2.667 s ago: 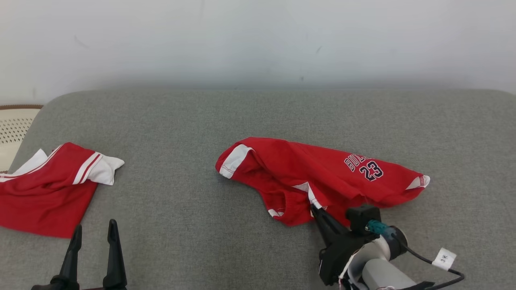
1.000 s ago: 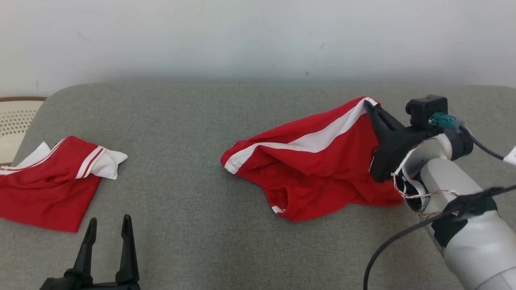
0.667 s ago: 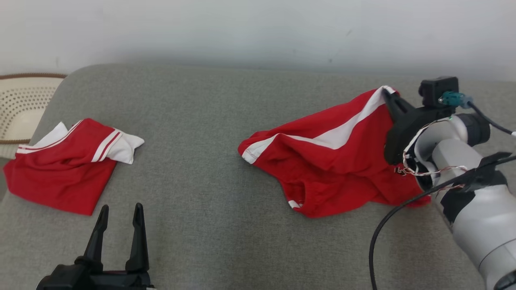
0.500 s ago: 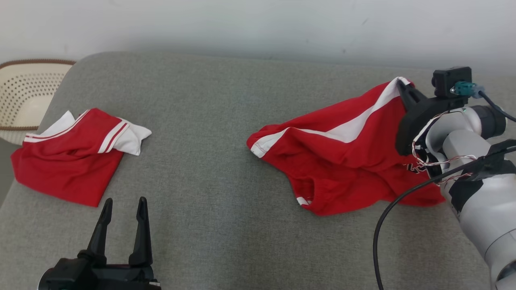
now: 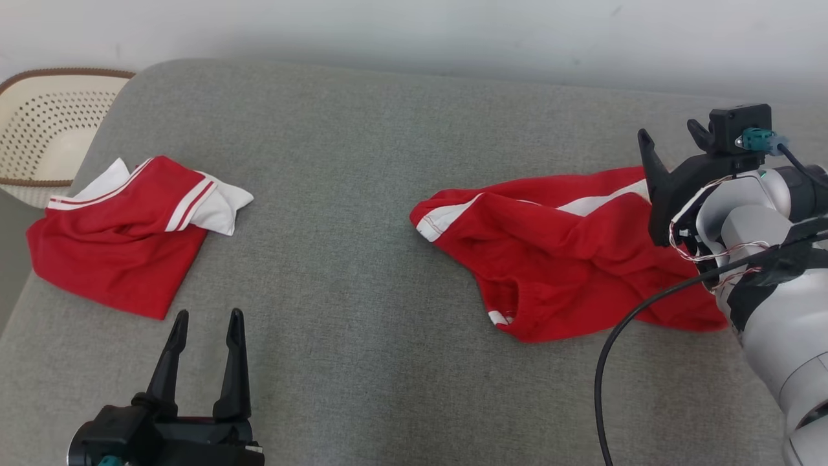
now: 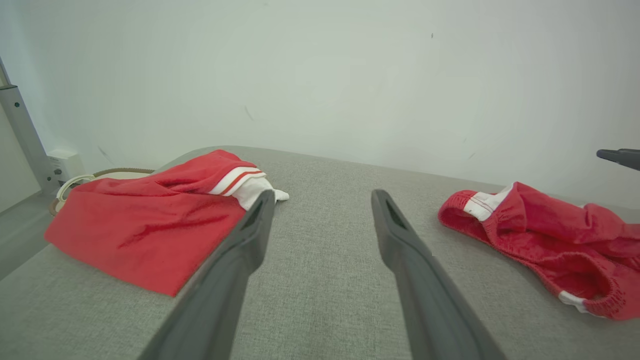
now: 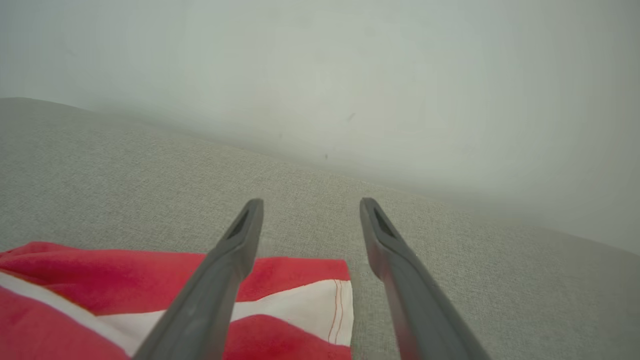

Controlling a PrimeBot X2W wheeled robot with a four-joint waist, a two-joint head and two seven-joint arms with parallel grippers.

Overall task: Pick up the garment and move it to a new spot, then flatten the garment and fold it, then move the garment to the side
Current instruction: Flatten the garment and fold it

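The garment [image 5: 563, 259], red shorts with white side stripes, lies crumpled on the grey cushion [image 5: 362, 194] at the right. My right gripper [image 5: 668, 131] hovers open just above its far right edge, holding nothing. In the right wrist view the open fingers of the right gripper [image 7: 311, 202] frame the garment's [image 7: 295, 272] white-striped corner lying flat below them. My left gripper [image 5: 208, 315] stands open at the lower left, well apart from the garment. In the left wrist view the left gripper [image 6: 324, 195] points between the two cloths, with the garment [image 6: 550, 235] to its right.
A second red and white cloth [image 5: 123, 246] lies folded at the cushion's left end, also [image 6: 145, 220] in the left wrist view. A cream perforated basket [image 5: 45, 116] sits beyond the left edge. A pale wall backs the cushion. The right arm's black cable [image 5: 621, 343] hangs over the garment's right part.
My right gripper has opened and let go of the garment's lifted corner, which dropped flat onto the cushion. The head view has shifted; the left gripper stays open.
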